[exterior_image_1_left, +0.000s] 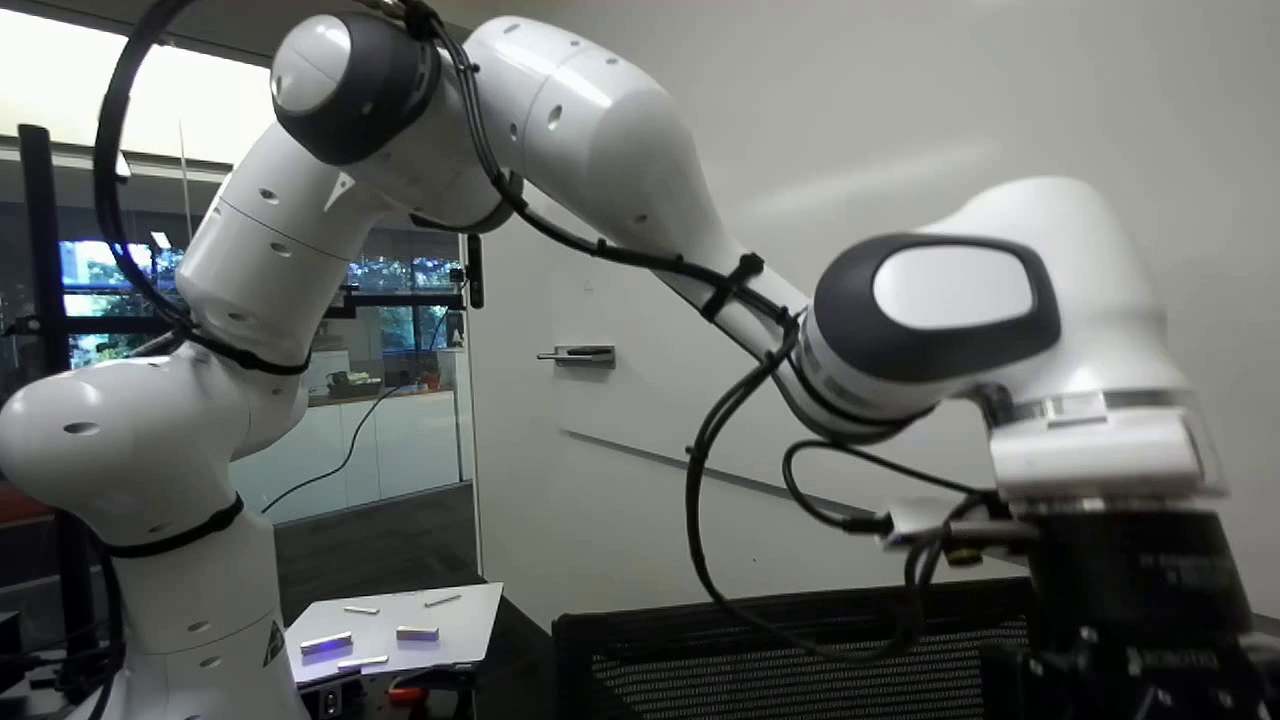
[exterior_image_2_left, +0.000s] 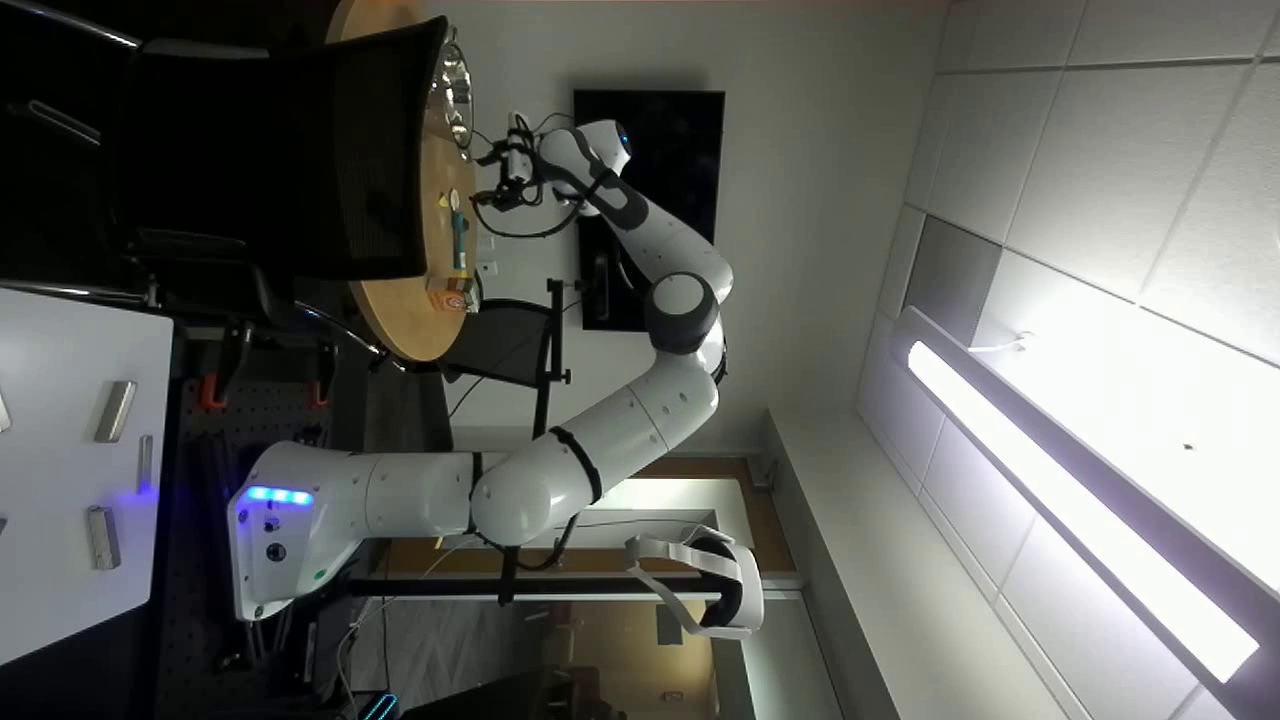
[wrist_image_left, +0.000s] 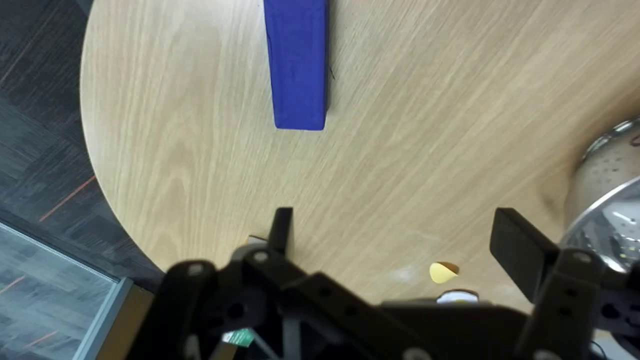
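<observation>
My gripper (wrist_image_left: 395, 240) is open and empty above a round wooden table (wrist_image_left: 175, 125) in the wrist view. A long blue block (wrist_image_left: 299, 65) lies ahead of the fingers, apart from them. A small yellow curved piece (wrist_image_left: 441, 273) and a partly hidden white round thing (wrist_image_left: 457, 297) show between the fingers. A shiny metal colander (wrist_image_left: 612, 195) is beside the right finger. In an exterior view turned on its side, the gripper (exterior_image_2_left: 487, 178) is above the table, near the colander (exterior_image_2_left: 458, 95). A teal item (exterior_image_2_left: 459, 240) and an orange-and-white box (exterior_image_2_left: 453, 294) also lie there.
A black mesh chair (exterior_image_2_left: 290, 160) stands against the table, and it also shows in an exterior view (exterior_image_1_left: 800, 650). A white board (exterior_image_1_left: 470, 610) with several metal bars is near the robot base. A dark wall screen (exterior_image_2_left: 660, 150) is behind the arm.
</observation>
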